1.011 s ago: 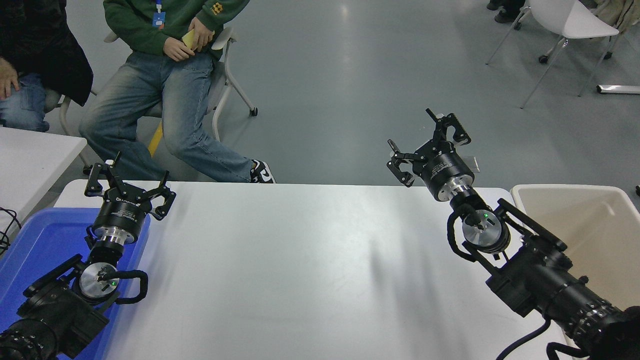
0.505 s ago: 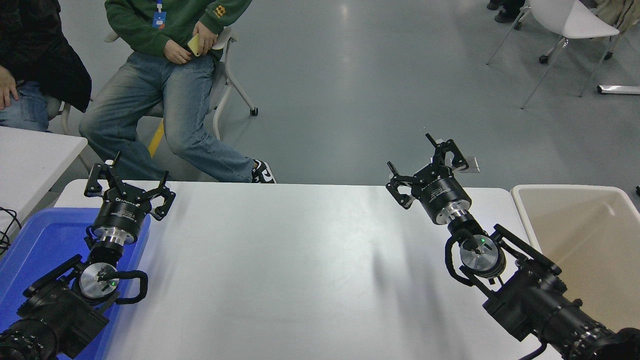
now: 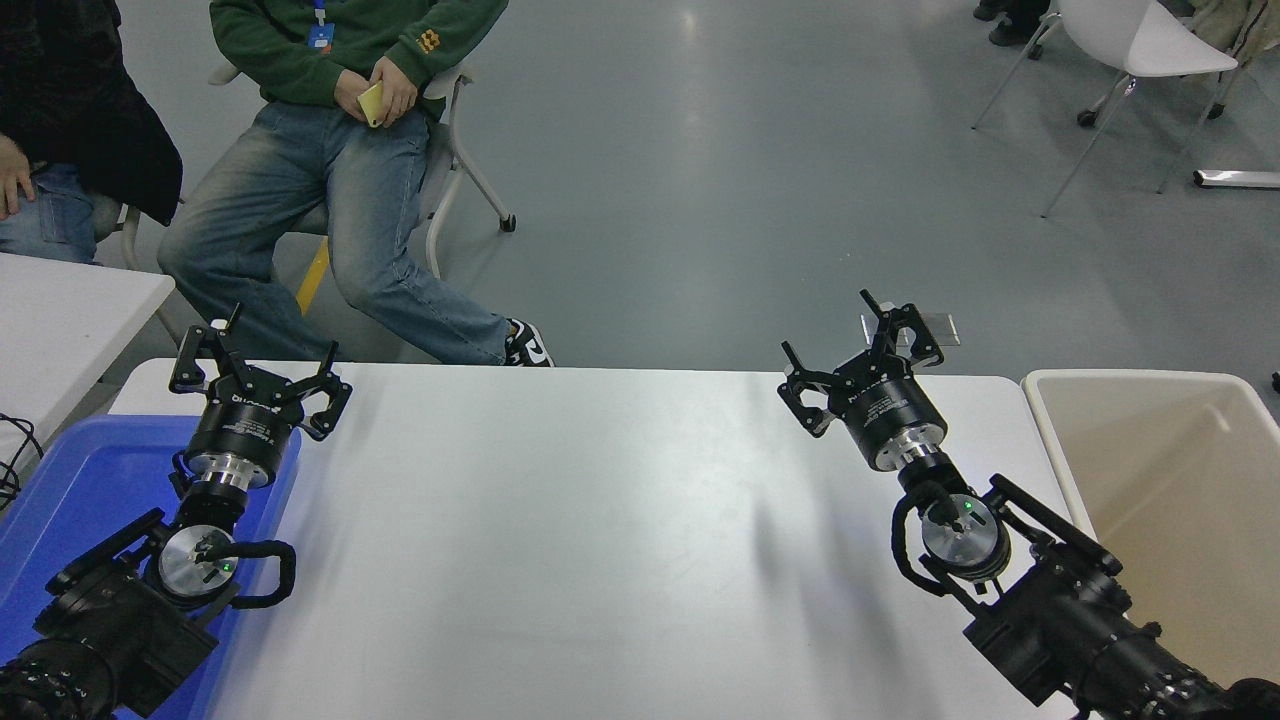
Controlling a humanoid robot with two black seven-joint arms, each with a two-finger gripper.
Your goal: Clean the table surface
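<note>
The table surface (image 3: 580,540) is a wide white top filling the lower half of the view, with nothing lying on it. My right gripper (image 3: 858,352) hangs open over the table's far right edge, nothing between its fingers. My left gripper (image 3: 258,372) stays parked at the lower left, open, above the table's far left corner and the edge of a blue tray.
A blue tray (image 3: 70,490) lies at the table's left end. A beige bin (image 3: 1180,500) stands off the right end. A smaller white table (image 3: 60,320) sits at far left. Two seated people (image 3: 330,150) are beyond the far edge; a white chair (image 3: 1130,60) is top right.
My right gripper has drawn back and down towards me, from beyond the far edge to over the table's rim. The seated person shifted a yellow object in their hands. The left arm has not moved.
</note>
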